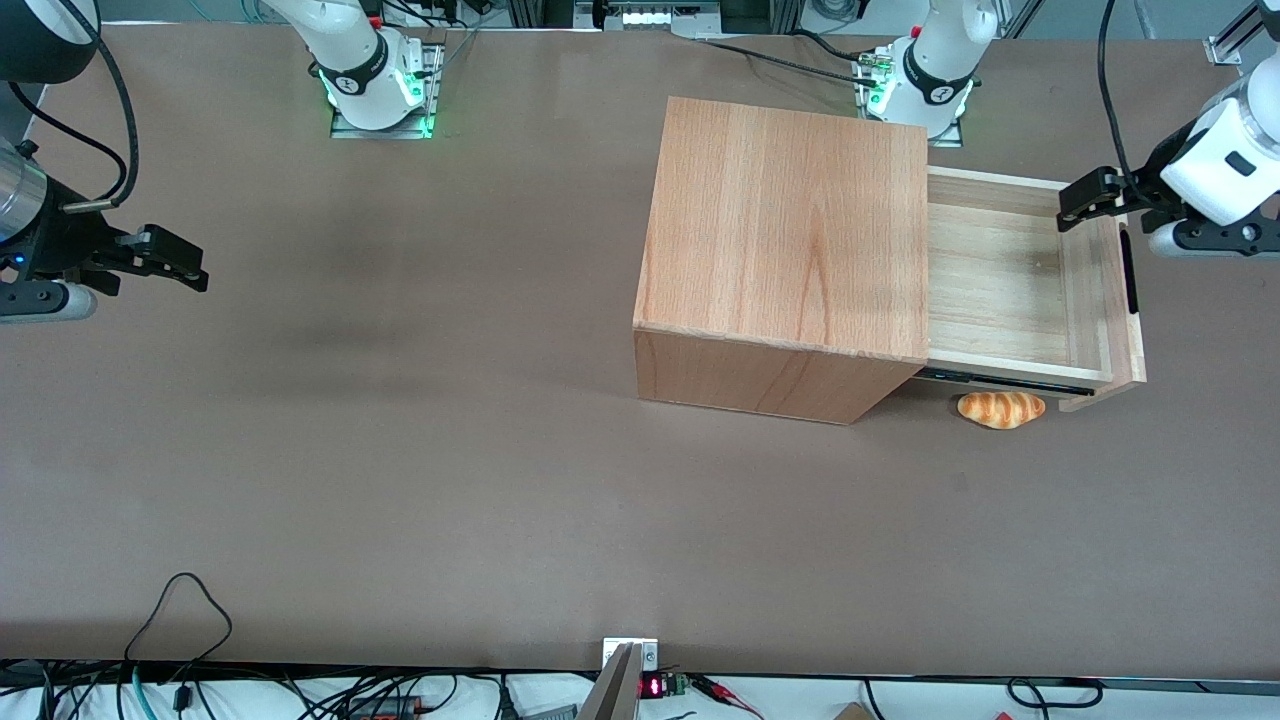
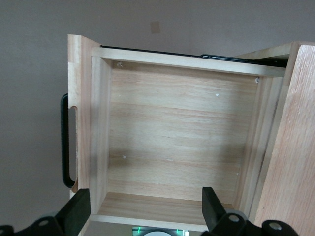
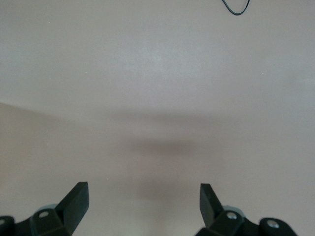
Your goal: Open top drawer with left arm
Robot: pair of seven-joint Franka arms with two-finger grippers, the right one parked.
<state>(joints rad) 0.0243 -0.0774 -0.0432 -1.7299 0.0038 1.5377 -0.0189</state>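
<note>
gaping top drawer (image 1: pixel 1000 280) — pale planks, black bar handle — pincer (image 1: pixel 1080 200) above, spread wide, empty

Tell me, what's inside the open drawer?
Nothing: the top drawer shows only bare plank floor. The part inside the cabinet is hidden. The left arm's gripper hangs open above it.

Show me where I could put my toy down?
Inside the light-wood top drawer: its plank floor is bare, under the open black gripper. The brown table nearer the camera than the wooden cabinet is bare but for the bread roll.
</note>
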